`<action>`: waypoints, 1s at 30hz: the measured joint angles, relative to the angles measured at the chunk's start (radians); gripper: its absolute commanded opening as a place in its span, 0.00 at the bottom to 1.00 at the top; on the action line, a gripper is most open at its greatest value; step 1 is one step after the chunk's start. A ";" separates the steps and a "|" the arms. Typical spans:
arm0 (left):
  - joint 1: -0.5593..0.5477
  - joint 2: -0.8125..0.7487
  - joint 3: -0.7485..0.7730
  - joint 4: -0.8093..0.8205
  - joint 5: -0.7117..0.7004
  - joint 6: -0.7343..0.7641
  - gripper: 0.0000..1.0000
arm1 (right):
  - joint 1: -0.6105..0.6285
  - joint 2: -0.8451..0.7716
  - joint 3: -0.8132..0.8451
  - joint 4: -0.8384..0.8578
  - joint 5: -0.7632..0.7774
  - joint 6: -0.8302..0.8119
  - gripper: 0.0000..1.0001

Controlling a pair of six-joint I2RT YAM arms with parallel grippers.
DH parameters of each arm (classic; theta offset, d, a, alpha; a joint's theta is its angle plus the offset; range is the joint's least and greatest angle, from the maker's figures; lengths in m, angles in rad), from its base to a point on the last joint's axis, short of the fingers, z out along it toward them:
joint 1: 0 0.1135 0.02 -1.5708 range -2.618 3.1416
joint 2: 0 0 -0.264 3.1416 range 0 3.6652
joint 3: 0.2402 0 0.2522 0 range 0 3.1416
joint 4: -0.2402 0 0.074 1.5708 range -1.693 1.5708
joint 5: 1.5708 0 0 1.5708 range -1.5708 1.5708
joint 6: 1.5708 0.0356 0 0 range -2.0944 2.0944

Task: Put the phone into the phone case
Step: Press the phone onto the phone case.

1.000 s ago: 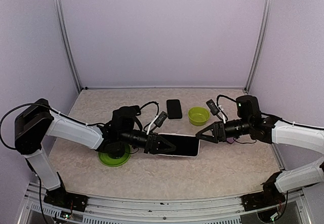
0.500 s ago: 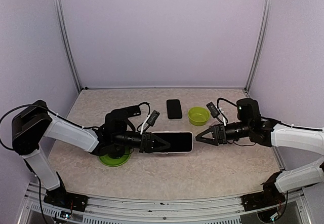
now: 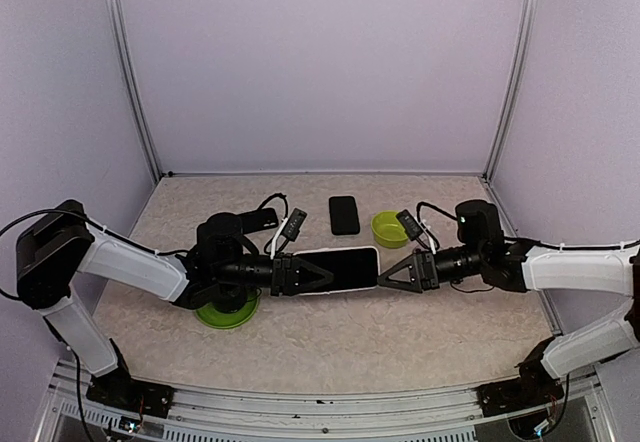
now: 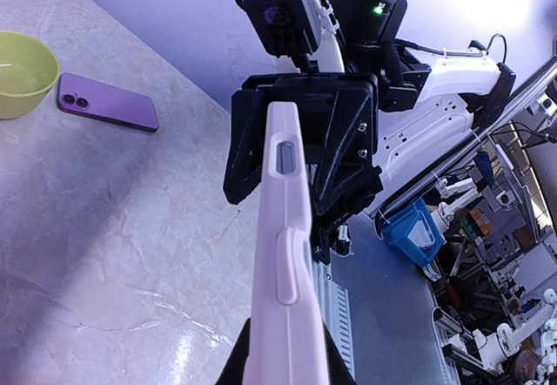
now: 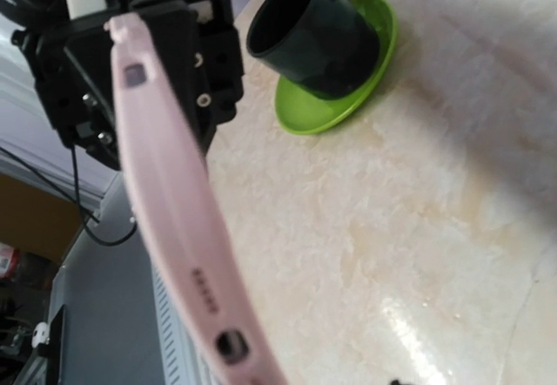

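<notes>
A pink phone case point(image 3: 335, 267) is held above the table, with my left gripper point(image 3: 300, 274) shut on its left end. In the left wrist view the case point(image 4: 283, 254) runs up from my fingertips point(image 4: 228, 369) to the right gripper. My right gripper point(image 3: 385, 274) is open, and its black fingers point(image 4: 248, 154) stand on either side of the case's far end without closing on it. The right wrist view shows the case's end with its port point(image 5: 228, 343) close up. The phone point(image 3: 344, 215) lies flat on the table behind, its purple back point(image 4: 107, 102) up.
A small green bowl point(image 3: 390, 228) sits left of the phone. A green saucer point(image 3: 225, 312) lies under my left arm, with a black cup point(image 5: 313, 32) standing on it. The table's front edge and metal rail point(image 3: 320, 397) run close below.
My left gripper has carried the case left and back, levelling it. The right gripper has moved left to the case's right end and its jaws have spread a little wider.
</notes>
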 measured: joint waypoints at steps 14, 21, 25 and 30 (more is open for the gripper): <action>0.003 0.000 0.000 0.003 -0.003 -0.004 0.00 | 0.047 0.067 0.001 0.071 -0.037 0.038 0.37; 0.003 0.000 -0.003 0.003 -0.003 -0.004 0.00 | 0.050 0.071 0.008 0.079 -0.040 0.053 0.36; 0.003 -0.003 -0.011 0.005 -0.003 -0.004 0.00 | 0.050 0.072 0.019 0.082 -0.039 0.057 0.29; 0.003 -0.010 -0.018 0.012 -0.003 -0.004 0.00 | 0.051 0.082 0.020 0.088 -0.037 0.063 0.18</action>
